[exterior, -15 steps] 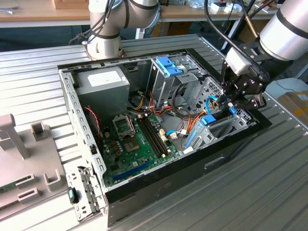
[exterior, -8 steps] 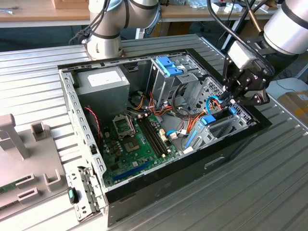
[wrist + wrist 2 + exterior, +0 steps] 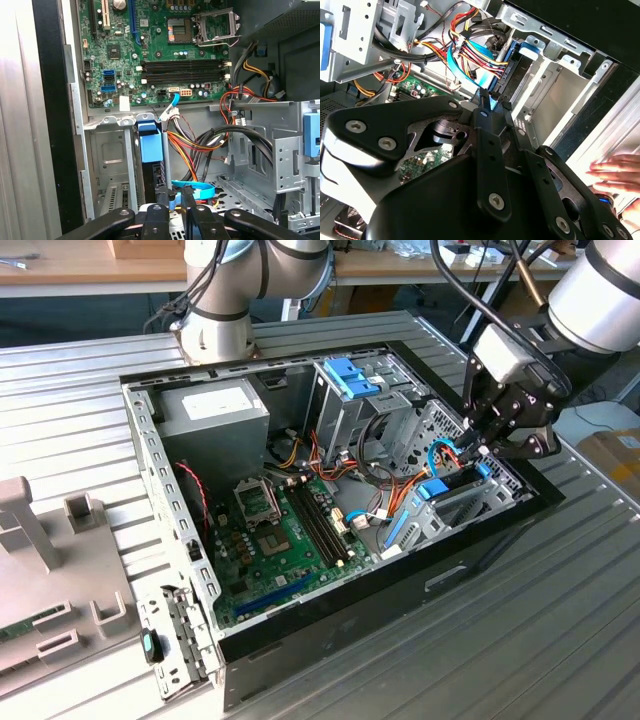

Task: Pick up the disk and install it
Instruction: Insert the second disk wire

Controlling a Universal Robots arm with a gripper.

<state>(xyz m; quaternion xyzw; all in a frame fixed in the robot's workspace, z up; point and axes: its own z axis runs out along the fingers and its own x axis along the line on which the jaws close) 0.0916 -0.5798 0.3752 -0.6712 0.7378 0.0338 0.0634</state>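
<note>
The disk (image 3: 450, 483) stands on edge in a bay slot at the open computer case's corner, at the exterior view's right. Its blue end tab (image 3: 150, 146) points toward the motherboard, and its dark body (image 3: 514, 65) runs back to my fingers. My gripper (image 3: 482, 455) reaches down from the right onto the disk's other end. In both wrist views the two black fingers sit close together, with a strip of blue carrier showing between them (image 3: 174, 202) (image 3: 488, 102). They are not yet shut on the disk's end.
Red, orange and blue cables (image 3: 200, 145) crowd the space beside the slot. A grey drive cage with blue clips (image 3: 352, 380) stands behind it. The motherboard (image 3: 280, 530) and power supply (image 3: 215, 405) fill the case. A person's hand (image 3: 615, 167) rests outside the case wall.
</note>
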